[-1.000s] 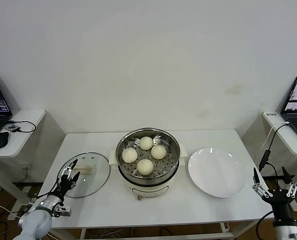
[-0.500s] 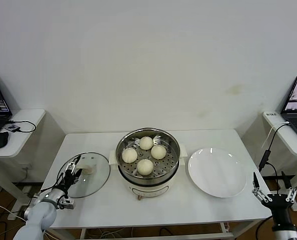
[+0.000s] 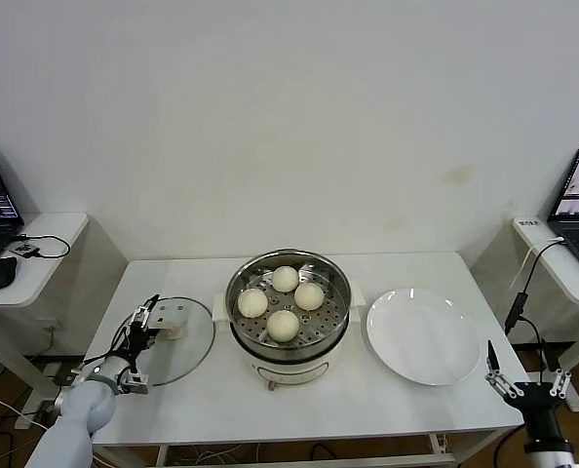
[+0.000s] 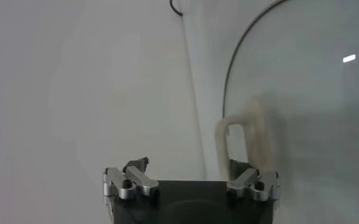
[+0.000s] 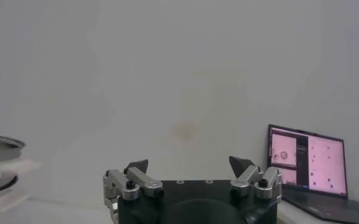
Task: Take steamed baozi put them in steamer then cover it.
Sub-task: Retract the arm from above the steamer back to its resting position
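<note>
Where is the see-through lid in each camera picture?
Head view: the glass lid lies flat on the table, left of the steamer, at the left gripper.
Left wrist view: lid close up.
Right wrist view: not in it.
Shared landmark: the lid's cream handle.

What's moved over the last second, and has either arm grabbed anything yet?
The left gripper, jaws open, has closed in on the cover handle without gripping. The right gripper, open and empty, has dropped lower off the table's right corner. Baozi, steamer and plate haven't moved.

Head camera looks down; left wrist camera sits close over the cover [image 4: 301, 109].
</note>
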Robot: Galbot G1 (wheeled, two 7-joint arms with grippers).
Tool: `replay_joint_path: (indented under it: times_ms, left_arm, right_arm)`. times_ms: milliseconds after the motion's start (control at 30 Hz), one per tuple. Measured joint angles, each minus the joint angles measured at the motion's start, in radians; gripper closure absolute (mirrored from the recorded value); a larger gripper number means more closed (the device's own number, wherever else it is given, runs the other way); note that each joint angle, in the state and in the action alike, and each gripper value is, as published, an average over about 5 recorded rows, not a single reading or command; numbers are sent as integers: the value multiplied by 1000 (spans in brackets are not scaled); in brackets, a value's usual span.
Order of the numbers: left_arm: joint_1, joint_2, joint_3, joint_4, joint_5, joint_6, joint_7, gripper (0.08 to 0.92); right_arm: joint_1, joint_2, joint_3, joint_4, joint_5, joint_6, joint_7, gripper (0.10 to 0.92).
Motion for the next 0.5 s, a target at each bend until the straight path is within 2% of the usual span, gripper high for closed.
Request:
replay_joint_path:
  times_ms: [100,500]
  left_arm:
    - [-9,-5,4,13,-3,1,2,236]
    - [-16,-22,2,47,-9,3,-10,580]
  right_arm:
    - [0,0,-1,0,0,-1,-1,203]
    - [-4,-3,-5,-1,2,-2,-6,203]
